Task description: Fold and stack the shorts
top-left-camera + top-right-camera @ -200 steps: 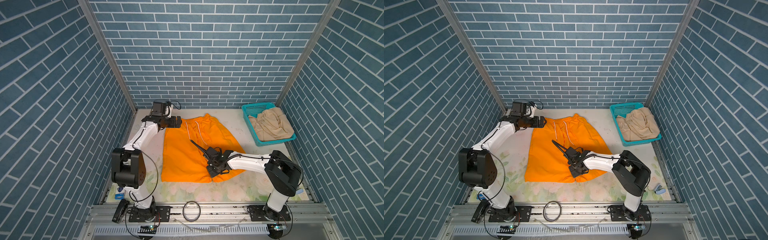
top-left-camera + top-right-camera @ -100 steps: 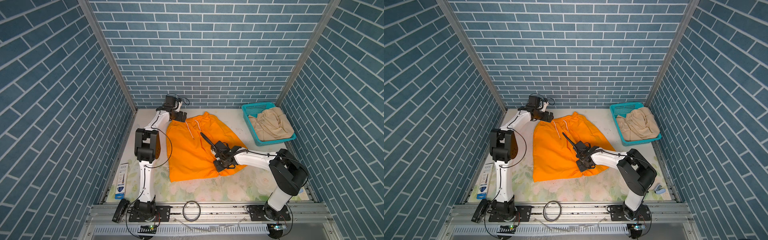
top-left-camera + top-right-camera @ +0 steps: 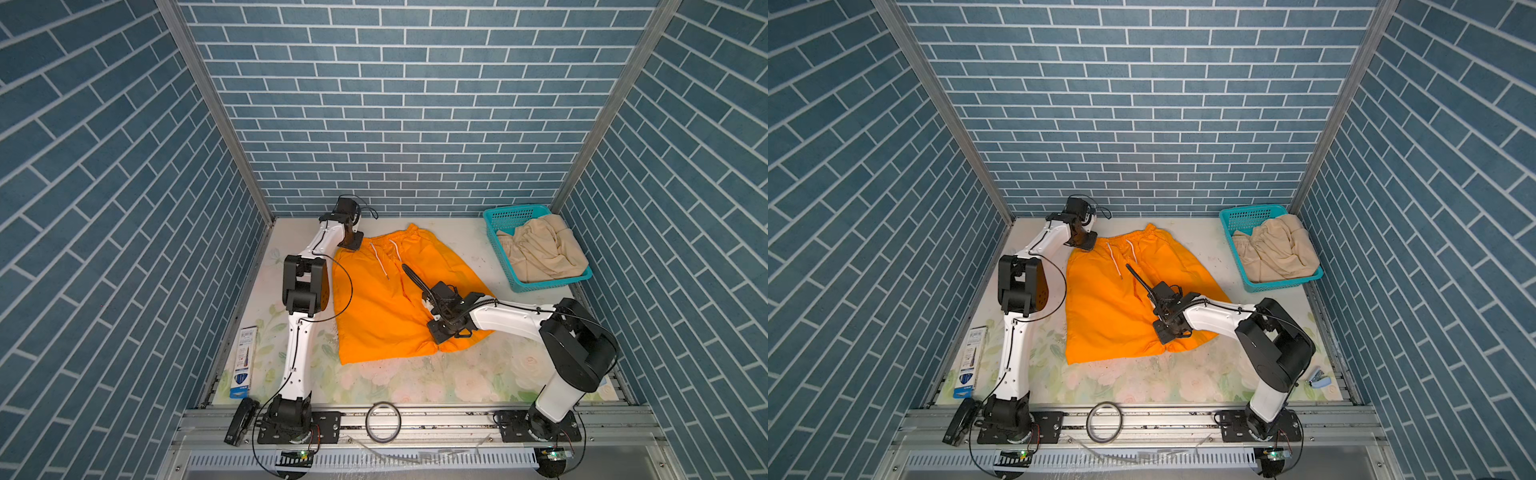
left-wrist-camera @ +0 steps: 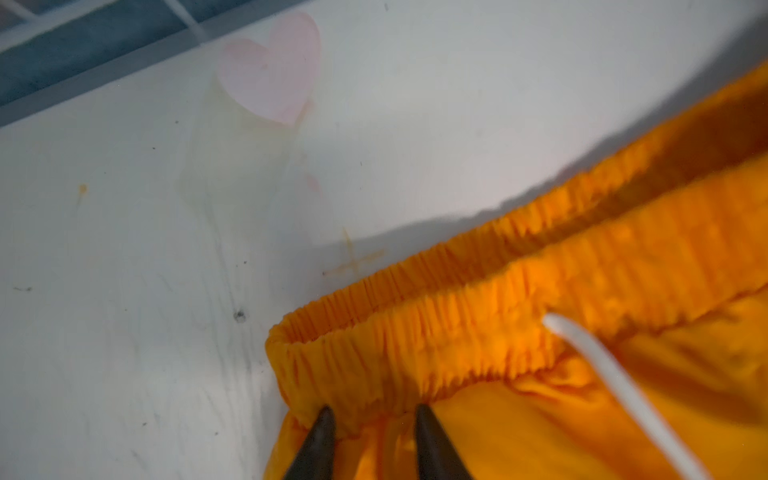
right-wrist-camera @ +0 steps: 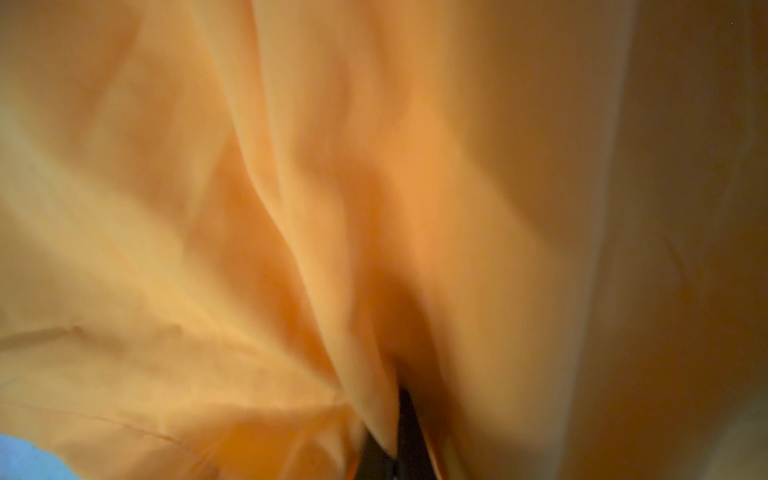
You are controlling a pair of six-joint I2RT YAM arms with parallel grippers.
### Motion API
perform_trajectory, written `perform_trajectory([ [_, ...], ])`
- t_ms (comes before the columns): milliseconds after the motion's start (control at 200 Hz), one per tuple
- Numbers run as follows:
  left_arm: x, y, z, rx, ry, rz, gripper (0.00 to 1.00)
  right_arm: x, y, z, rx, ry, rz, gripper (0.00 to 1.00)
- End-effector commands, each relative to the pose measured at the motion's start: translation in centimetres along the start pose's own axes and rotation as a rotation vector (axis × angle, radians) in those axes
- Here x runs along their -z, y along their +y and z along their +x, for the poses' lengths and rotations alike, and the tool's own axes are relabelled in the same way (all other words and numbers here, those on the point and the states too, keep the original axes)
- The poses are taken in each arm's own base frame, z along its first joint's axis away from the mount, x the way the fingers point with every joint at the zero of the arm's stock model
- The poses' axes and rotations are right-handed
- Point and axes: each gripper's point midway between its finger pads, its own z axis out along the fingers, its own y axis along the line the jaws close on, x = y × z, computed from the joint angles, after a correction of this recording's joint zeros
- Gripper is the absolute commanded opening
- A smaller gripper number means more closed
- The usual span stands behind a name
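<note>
The orange shorts (image 3: pixel 382 303) are lying spread out flat in the middle of the desk (image 3: pixel 457 237). The waistband is facing the back wall and the white drawstring (image 3: pixel 380 259) is trailing down the front. The left gripper (image 4: pixel 372 419) is sitting right at the waistband's left corner. In the left wrist view its two dark fingertips (image 4: pixel 322 428) are straddling a bunch of the elastic with a narrow gap between them. Honestly I can't tell if it's actually pinching the cloth or just resting on it.

The right gripper (image 5: pixel 407 419) is reaching in from the right, down low near the hem where the two legs meet. It's clenched tight, and in the right wrist view a fold of orange cloth is bunching right into it, so it's grasping the orange shorts.

The beige shorts (image 3: pixel 540 253) are sitting crumpled in the teal basket (image 3: pixel 505 214) at the back right corner, well apart from both arms.
</note>
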Motion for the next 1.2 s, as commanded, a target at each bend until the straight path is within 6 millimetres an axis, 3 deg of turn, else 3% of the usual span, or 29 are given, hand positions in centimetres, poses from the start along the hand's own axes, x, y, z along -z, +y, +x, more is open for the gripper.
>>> perform_trajectory([
  [0, 0.8, 2.3, 2.5, 0.079, 0.06, -0.031, 0.18, -0.6, -1.3, 1.0, 0.0, 0.03, 0.024, 0.0],
  [165, 2.0, 5.0, 5.7, 0.207, 0.079, -0.014, 0.0, -0.6, -2.1, -0.4, 0.013, 0.011, 0.027, 0.0],
  [300, 3.3, 5.6, 8.1, 0.323, 0.033, 0.068, 0.0, -1.0, -3.4, -2.4, 0.012, -0.012, 0.03, 0.0],
  [415, 4.9, 7.1, 10.8, 0.437, 0.012, 0.056, 0.0, -1.2, -4.9, -5.4, 0.014, -0.056, 0.038, 0.0],
  [555, 6.5, 7.5, 14.1, 0.492, 0.034, 0.004, 0.0, -1.0, -6.2, -9.4, 0.01, -0.106, 0.037, 0.0],
  [600, 7.2, 7.3, 14.6, 0.506, 0.029, 0.0, 0.0, -0.6, -6.4, -10.7, 0.008, -0.126, 0.036, 0.09],
  [640, 7.7, 7.1, 14.9, 0.518, 0.018, 0.003, 0.07, -0.2, -6.6, -11.5, 0.008, -0.14, 0.037, 0.19],
  [720, 9.1, 6.5, 14.6, 0.53, -0.035, 0.035, 0.34, 1.3, -7.0, -12.4, -0.003, -0.169, 0.047, 0.37],
  [785, 10.8, 6.3, 14.0, 0.533, -0.093, 0.048, 0.66, 2.8, -7.1, -12.2, -0.019, -0.188, 0.057, 0.45],
  [825, 11.8, 6.5, 13.9, 0.538, -0.119, 0.04, 0.79, 3.6, -7.3, -11.7, -0.035, -0.197, 0.065, 0.49],
  [920, 13.7, 6.7, 13.5, 0.54, -0.179, 0.026, 0.91, 5.1, -7.2, -9.6, -0.08, -0.207, 0.058, 0.55],
  [995, 14.1, 6.8, 13.4, 0.537, -0.201, 0.019, 0.97, 5.8, -6.8, -7.9, -0.131, -0.221, 0.03, 0.57],
  [1105, 13.0, 7.1, 13.7, 0.536, -0.177, 0.004, 0.97, 6.0, -6.2, -5.6, -0.186, -0.224, 0.011, 0.61],
  [1195, 11.6, 6.9, 13.7, 0.538, -0.152, 0.022, 0.97, 5.0, -5.5, -3.8, -0.204, -0.201, 0.01, 0.64],
])
